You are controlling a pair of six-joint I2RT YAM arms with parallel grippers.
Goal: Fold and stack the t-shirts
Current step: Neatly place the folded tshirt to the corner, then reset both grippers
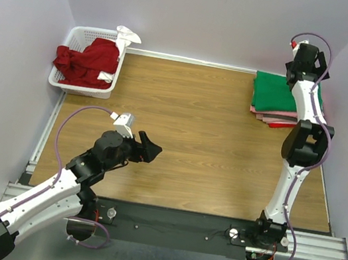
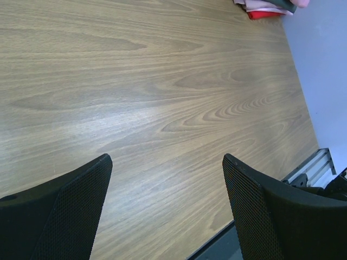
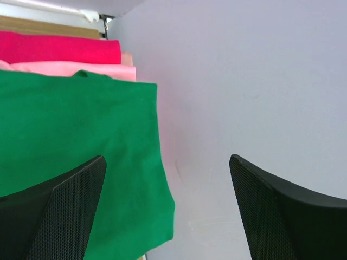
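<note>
A folded bright green t-shirt (image 1: 275,94) tops a stack at the table's far right corner, with pink and red folded t-shirts (image 1: 276,121) under it. In the right wrist view the green shirt (image 3: 70,130) lies left of the wall, above pink (image 3: 70,69) and red (image 3: 54,47) layers. My right gripper (image 1: 307,54) hangs open at the stack's far edge by the wall, its jaws (image 3: 167,158) empty. A crumpled dark red t-shirt (image 1: 88,61) fills the basket. My left gripper (image 1: 150,147) is open over bare wood (image 2: 167,158), holding nothing.
The white slotted basket (image 1: 80,90) stands at the far left corner with a white cloth (image 1: 127,34) draped on its rim. Lilac walls close in three sides. The stack's corner (image 2: 265,8) shows at the top of the left wrist view. A metal rail runs along the near edge.
</note>
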